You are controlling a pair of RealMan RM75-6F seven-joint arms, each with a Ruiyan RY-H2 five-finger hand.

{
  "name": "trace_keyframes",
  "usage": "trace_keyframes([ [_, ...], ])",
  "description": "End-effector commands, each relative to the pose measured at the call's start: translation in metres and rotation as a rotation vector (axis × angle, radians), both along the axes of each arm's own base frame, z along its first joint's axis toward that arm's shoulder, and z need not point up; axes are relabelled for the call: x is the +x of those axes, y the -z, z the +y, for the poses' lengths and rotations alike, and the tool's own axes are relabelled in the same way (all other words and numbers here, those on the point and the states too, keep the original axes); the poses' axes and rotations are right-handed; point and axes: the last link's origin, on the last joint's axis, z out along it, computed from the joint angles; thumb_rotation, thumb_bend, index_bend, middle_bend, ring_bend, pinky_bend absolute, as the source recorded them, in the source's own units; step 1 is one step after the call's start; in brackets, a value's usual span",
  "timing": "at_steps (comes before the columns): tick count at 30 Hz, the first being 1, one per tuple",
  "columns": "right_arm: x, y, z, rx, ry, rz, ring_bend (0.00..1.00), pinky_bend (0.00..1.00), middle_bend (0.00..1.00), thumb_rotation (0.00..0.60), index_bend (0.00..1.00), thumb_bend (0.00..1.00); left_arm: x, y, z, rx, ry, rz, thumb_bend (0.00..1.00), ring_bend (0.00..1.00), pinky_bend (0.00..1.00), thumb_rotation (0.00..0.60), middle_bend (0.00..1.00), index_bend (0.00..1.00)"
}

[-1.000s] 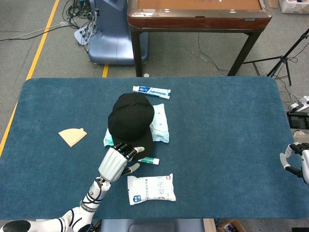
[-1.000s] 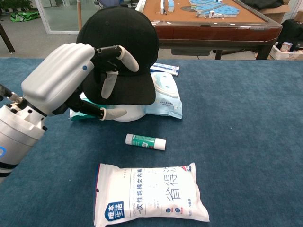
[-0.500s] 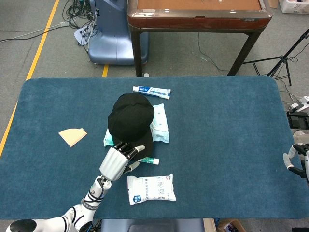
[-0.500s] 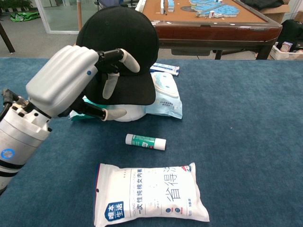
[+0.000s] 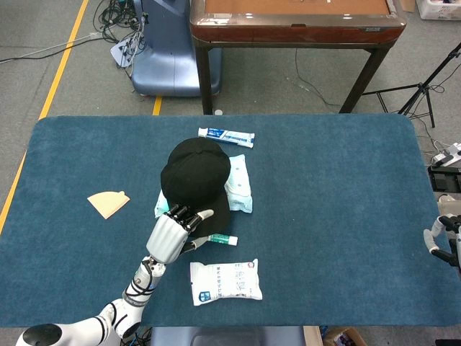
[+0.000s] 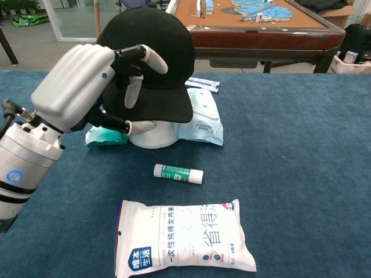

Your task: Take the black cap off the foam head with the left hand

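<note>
Table (image 5: 346, 216), blue cloth cover — carries all items below.

Black cap (image 6: 152, 63) — sits on the foam head (image 6: 152, 136), just left of the table's centre, brim toward the robot and tilted up enough to show white foam beneath. Lift should go straight up, so the head is not tipped over.

Left hand (image 6: 78, 92) — grasping the cap: upper fingers (image 6: 152, 58) over the crown, thumb under the brim by the foam. The thumb should close on fabric alone.

Right hand (image 5: 443, 238) — at the table's right edge, holding nothing visible; whether clenched or released cannot be told.

White packet (image 6: 182, 237) and blue wipes pack (image 6: 203, 116) — near the head; clear of an upward lift.

Small tube (image 6: 178, 172) — lies apart, in front of the foam head.
</note>
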Motion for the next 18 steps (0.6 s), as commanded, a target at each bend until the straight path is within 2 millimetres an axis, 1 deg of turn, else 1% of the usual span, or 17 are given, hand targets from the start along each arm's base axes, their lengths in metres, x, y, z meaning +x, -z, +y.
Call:
trace_keyframes([
  [1,-0.0001,-0.0003,0.0002,-0.002,0.000,-0.001,0.51,0.56,0.60,0.600,0.75,0.44,0.0019,-0.0023,0.0020,0.008,0.012,-0.015,0.00,0.47,0.50,0.600,0.72,0.35],
  [4,0.0001,0.0001,0.0004,0.000,-0.002,-0.002,0.51,0.56,0.60,0.600,0.75,0.44,0.0024,-0.0033,0.0014,0.009,0.023,-0.028,0.00,0.46,0.50,0.600,0.71,0.35],
  [7,0.0004,0.0005,0.0003,0.002,-0.004,-0.004,0.51,0.56,0.60,0.600,0.75,0.44,0.0011,-0.0036,0.0011,0.015,0.027,-0.028,0.00,0.42,0.50,0.600,0.66,0.35],
  [9,0.0007,0.0004,0.0002,0.002,-0.005,-0.004,0.51,0.56,0.60,0.600,0.75,0.44,0.0002,-0.0042,0.0010,0.008,0.032,-0.030,0.00,0.37,0.49,0.600,0.59,0.35],
  [13,0.0010,0.0007,0.0004,0.003,-0.006,-0.005,0.51,0.56,0.60,0.600,0.75,0.44,-0.0010,-0.0062,0.0014,0.019,0.044,-0.021,0.00,0.24,0.49,0.600,0.39,0.37],
  [14,0.0012,0.0007,0.0004,0.003,-0.006,-0.005,0.51,0.56,0.60,0.600,0.75,0.44,-0.0010,-0.0066,0.0018,0.023,0.044,-0.021,0.00,0.22,0.48,0.600,0.36,0.37],
  [16,0.0013,0.0009,0.0003,0.003,-0.006,-0.006,0.51,0.56,0.60,0.600,0.75,0.44,-0.0007,-0.0073,0.0023,0.028,0.044,-0.021,0.00,0.19,0.46,0.600,0.30,0.39],
  [18,0.0013,0.0011,0.0003,0.004,-0.006,-0.006,0.51,0.56,0.60,0.600,0.75,0.44,-0.0004,-0.0078,0.0030,0.032,0.045,-0.022,0.00,0.18,0.45,0.600,0.29,0.40],
])
